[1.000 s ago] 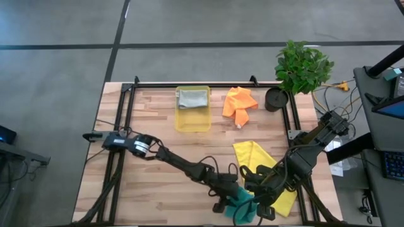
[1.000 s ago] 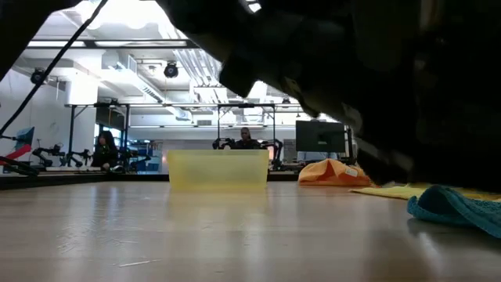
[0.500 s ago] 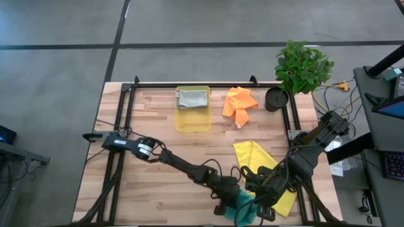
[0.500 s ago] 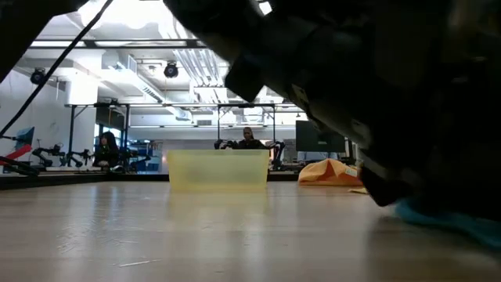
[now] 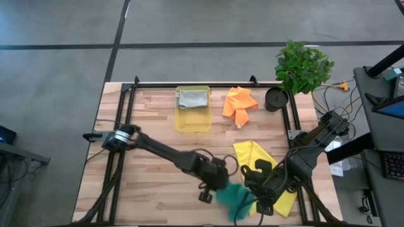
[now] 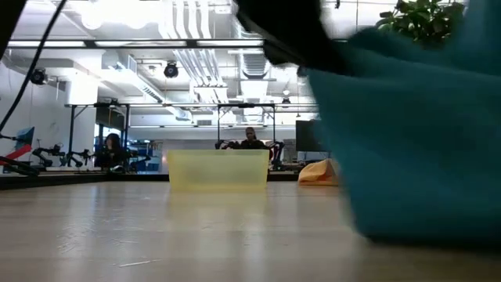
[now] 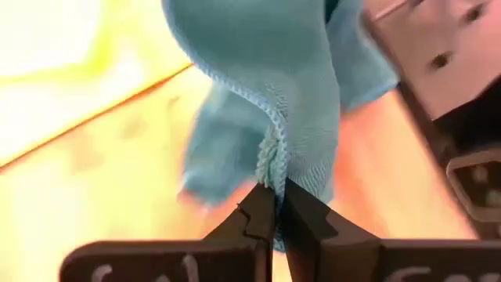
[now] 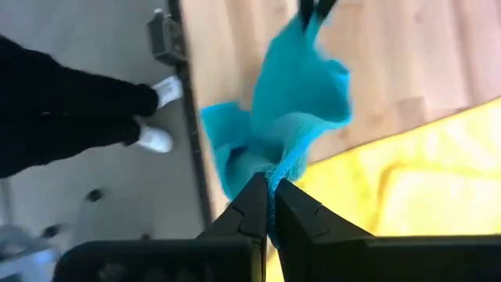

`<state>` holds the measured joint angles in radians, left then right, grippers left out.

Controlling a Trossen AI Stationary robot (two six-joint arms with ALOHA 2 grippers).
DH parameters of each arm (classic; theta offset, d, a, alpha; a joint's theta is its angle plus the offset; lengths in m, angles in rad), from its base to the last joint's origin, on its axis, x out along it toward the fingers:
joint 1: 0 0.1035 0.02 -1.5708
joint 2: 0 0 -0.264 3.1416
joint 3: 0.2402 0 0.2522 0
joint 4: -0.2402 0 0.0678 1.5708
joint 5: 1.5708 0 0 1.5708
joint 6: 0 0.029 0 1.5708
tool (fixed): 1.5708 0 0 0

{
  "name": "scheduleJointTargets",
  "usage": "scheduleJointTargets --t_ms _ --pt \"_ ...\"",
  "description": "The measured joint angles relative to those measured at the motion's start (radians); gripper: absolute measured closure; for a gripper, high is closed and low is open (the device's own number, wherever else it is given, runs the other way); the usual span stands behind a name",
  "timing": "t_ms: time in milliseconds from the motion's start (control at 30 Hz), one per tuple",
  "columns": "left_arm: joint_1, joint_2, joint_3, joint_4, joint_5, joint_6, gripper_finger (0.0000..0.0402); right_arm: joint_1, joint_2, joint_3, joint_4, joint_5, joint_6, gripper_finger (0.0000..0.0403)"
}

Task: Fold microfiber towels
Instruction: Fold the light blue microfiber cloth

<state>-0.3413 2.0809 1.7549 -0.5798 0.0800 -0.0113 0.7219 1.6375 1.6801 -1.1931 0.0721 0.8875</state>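
left tool (image 5: 211, 184) pinched on teal towel (image 5: 235, 197) hem, now drawn back left and up vs 0.5 s ago | teal towel off tabletop (image 5: 151, 132), stretched between tools at near edge, beside yellow towel (image 5: 252, 154) | right tool (image 5: 260, 200) clamped on opposite hem | spread under way, fold not begun

Teal towel (image 5: 237, 197) bunched between left gripper (image 5: 219, 186) and right gripper (image 5: 254, 199), apparently pinched by both. Yellow towel (image 5: 252, 155) beside; orange towel (image 5: 239, 104) well apart.
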Motion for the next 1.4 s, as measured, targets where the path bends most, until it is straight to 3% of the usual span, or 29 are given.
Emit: scheduleJointTargets --t_ms 200,433,700,900,967,1133,1400 --pt "0.01 -0.18 -0.011 -0.285 -0.152 -0.01 0.0401 0.0 0.001 -0.012 -0.001 0.123 -0.021 0.0394" --pt "-0.053 -0.387 -0.022 -0.614 -0.258 -0.168 0.0401 0.037 0.0 -0.01 0.041 0.161 -0.053 0.0394" --pt "-0.264 -0.577 -0.04 -0.563 -0.249 -0.533 0.0402 0.089 0.001 -0.001 0.329 0.162 -0.094 0.0394" --pt "-0.415 -0.58 -0.04 -0.31 -0.26 -0.741 0.0402 0.08 0.0 0.015 0.503 0.026 -0.102 0.0394" --pt "-0.439 -0.573 -0.044 -0.312 -0.301 -0.781 0.0402 0.068 0.0 0.017 0.519 0.019 -0.107 0.0394" --pt "-0.427 -0.564 -0.105 -0.446 -0.355 -0.808 0.0401 0.003 0.005 -0.023 0.442 0.023 -0.138 0.0394" --pt "-0.313 -0.573 -0.421 -0.377 -0.359 -0.713 0.0401 -0.154 0.036 -0.255 0.461 -0.051 -0.214 0.0394"
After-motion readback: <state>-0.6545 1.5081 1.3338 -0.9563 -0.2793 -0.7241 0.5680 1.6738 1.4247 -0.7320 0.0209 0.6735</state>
